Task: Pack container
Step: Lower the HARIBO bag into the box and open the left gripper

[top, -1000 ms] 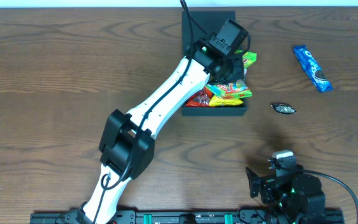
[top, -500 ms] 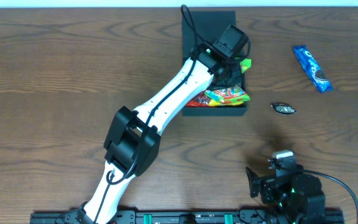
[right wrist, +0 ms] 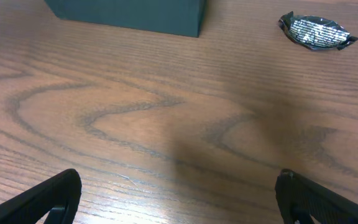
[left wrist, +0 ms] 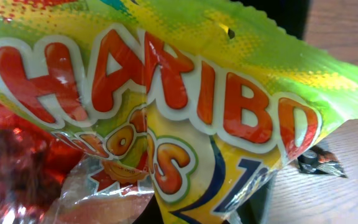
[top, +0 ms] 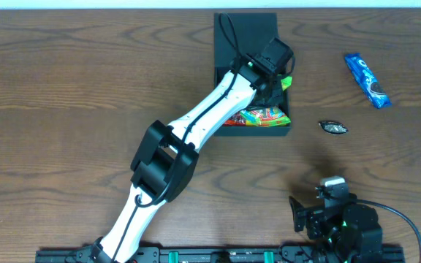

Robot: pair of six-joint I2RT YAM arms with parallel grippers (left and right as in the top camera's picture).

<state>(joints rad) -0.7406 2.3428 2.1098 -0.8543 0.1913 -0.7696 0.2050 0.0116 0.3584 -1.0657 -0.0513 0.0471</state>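
Observation:
The dark container (top: 254, 132) stands at the table's far middle, its flap lid (top: 243, 31) open behind it. A red packet (top: 232, 120) lies inside. My left gripper (top: 272, 71) reaches down into the container from the left, holding a yellow-green Haribo packet above the red one. In the left wrist view the Haribo packet (left wrist: 185, 93) fills the frame, with the red packet (left wrist: 11, 168) to its left. The gripper's fingers are hidden. My right gripper (right wrist: 179, 205) is open and empty, low over bare wood near the front edge.
A blue snack packet (top: 368, 80) lies at the far right. A small dark foil sweet (top: 333, 128) lies right of the container, also in the right wrist view (right wrist: 316, 31) and the left wrist view (left wrist: 319, 163). The container's corner (right wrist: 129, 9) shows far ahead of the right gripper.
The left arm has swung further over the container and covers more of the packets. The packet's green corner is still at the right rim. The right arm has not moved.

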